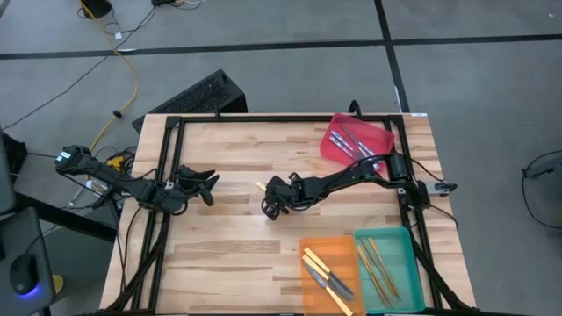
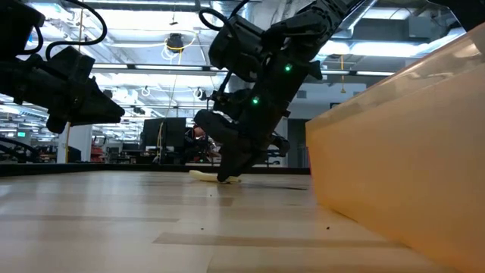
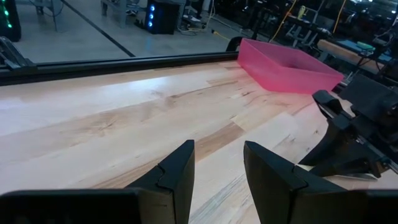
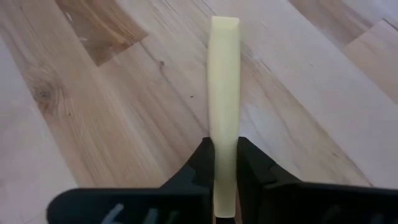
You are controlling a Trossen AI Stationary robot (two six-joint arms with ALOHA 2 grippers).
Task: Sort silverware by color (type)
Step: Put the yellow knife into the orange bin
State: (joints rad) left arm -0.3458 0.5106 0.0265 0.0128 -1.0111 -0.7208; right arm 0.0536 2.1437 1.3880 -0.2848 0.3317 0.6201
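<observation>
A pale yellow utensil handle [image 4: 224, 93], flat and square-ended, is seen in the right wrist view, clamped between the two dark fingers of the right tool [image 4: 224, 171]. Its long axis runs straight forward from the tool, with the square end pointing away over the wood grain. The other end is hidden beneath the tool, so the kind of utensil cannot be told. In the low view the handle [image 2: 203, 176] is seen lying low on the tabletop [image 1: 237, 254], near its middle, with the right tool [image 2: 229, 176] pressed down onto it.

From above, only a small pale tip [image 1: 261, 185] is shown beside the right tool [image 1: 270, 209]; the rest is covered by the arm.

Yellow-handled pieces [image 1: 323, 272] are laid in the orange tray [image 1: 309, 297], tan wooden ones [image 1: 379, 263] in the teal tray [image 1: 414, 279], and silvery pieces [image 1: 351, 140], partly covered by the right arm, in the red tray [image 1: 379, 133].

The left tool [image 1: 209, 186] is held near the tabletop's left edge, its fingers [image 3: 177, 177] parted a little, with nothing between them.
</observation>
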